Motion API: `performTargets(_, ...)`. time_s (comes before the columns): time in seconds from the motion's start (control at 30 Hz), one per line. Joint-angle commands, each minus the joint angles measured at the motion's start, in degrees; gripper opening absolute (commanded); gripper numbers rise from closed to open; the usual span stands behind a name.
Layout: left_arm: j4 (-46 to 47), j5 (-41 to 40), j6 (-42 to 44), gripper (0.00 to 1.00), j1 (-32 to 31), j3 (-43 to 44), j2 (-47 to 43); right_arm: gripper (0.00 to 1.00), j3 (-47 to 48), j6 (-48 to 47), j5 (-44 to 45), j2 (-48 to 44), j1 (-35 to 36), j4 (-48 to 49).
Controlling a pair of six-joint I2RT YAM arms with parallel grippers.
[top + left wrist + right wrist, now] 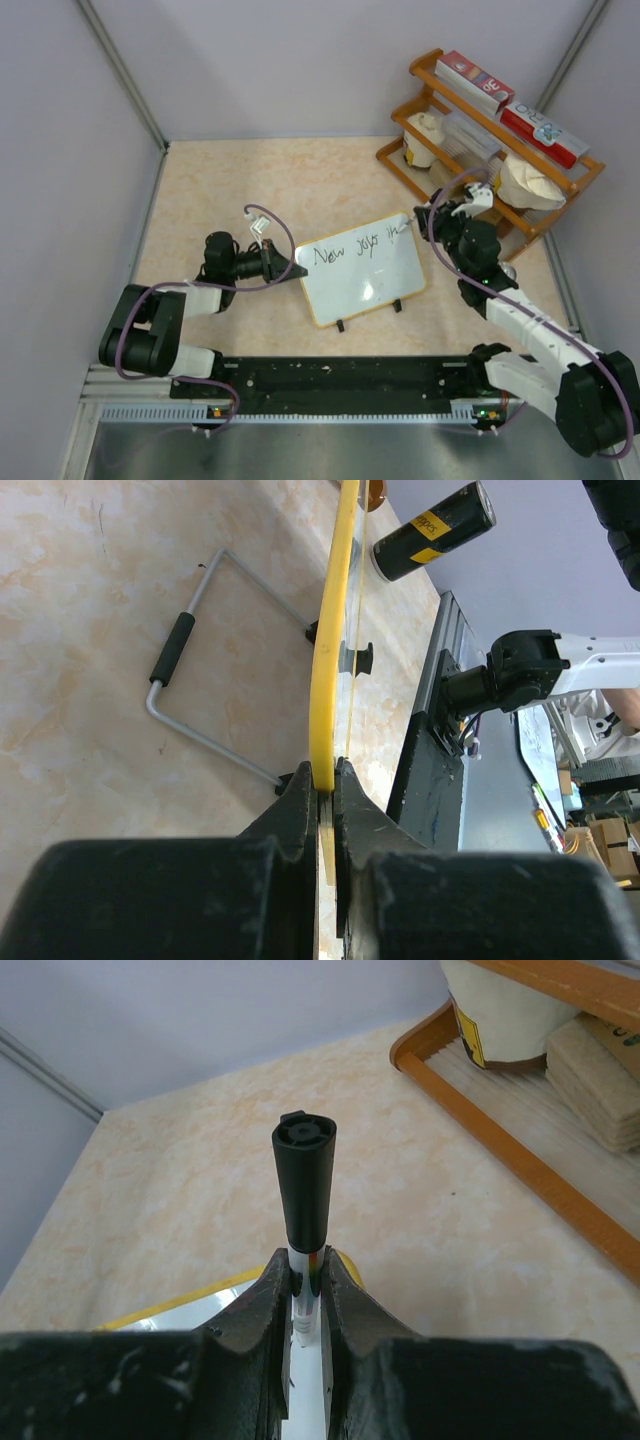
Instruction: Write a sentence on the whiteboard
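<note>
The left gripper is clamped on the thin yellow-tan frame of the whiteboard, biting its left edge, with the fingers pressed flat on either side of the rim. Seen edge-on from these jaws, the board runs straight away from the fingertips. Its bent wire stand with a black foam sleeve lies on the marbled table to one side of them. A black-and-yellow can stands upright beyond the board's far end.

The right gripper is closed on a marker, with the barrel pinched between the fingers and the black end standing up out of the jaws. Just beneath those jaws is the board's upper right corner, where a line of black handwriting crosses the glossy white surface (the first word reads "New"; the rest is hard to make out). The board stands tilted on two small black feet between the two grippers. A wooden shelf holding bags and boxes stands just beyond the right jaws.
</note>
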Motion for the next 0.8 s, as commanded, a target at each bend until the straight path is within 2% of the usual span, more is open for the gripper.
performTargets(0.0,1.28,3.35,2.37,0.00,-0.55,0.12,0.28,0.00,-1.20,-0.08,-0.43,-1.84,-0.83,0.16)
performTargets(0.23,1.19,3.35,2.37,0.00,-0.55,0.12,0.28,0.00,-2.43,0.70,-0.16,-3.68,-0.83,-0.01)
performTargets(0.53,1.19,3.34,2.37,0.00,-0.55,0.20,0.37,0.00,-2.34,0.97,-3.58,-13.88,-0.91,-0.89)
performTargets(0.77,1.19,3.34,2.37,0.00,-0.55,0.12,0.37,0.00,-2.70,1.15,-8.25,-13.10,-0.31,-0.10)
